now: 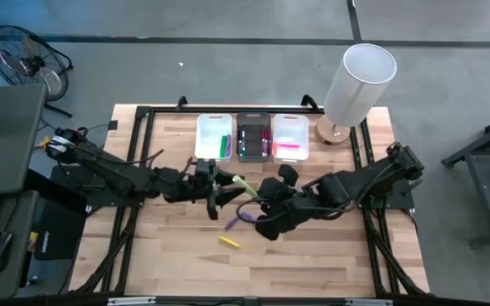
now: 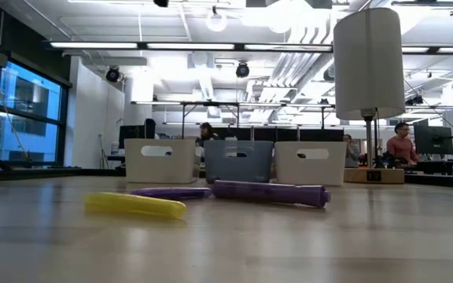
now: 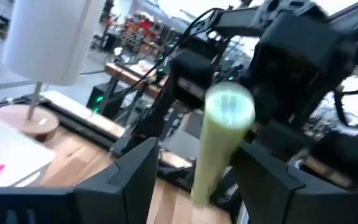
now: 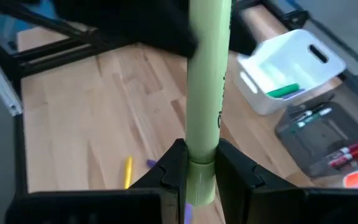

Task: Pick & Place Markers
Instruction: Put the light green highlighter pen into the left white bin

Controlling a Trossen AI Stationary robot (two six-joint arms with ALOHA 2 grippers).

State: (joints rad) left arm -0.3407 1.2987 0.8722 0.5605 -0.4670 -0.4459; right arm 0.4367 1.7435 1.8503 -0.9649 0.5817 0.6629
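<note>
We see three bins (image 1: 252,136) at the table's (image 1: 177,263) far edge. Mid-table, the right gripper (image 1: 260,197) clamps one pale green marker (image 1: 242,184), its end between the left gripper's open jaws, above the wood. Purple markers (image 2: 270,192) and a yellow marker (image 2: 135,205) lie loose nearby

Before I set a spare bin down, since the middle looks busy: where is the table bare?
Bare wood lies along the table's front edge, either side of the yellow marker. The centre is crowded: both arms meet over the light-green marker, with the bins and lamp behind.
</note>
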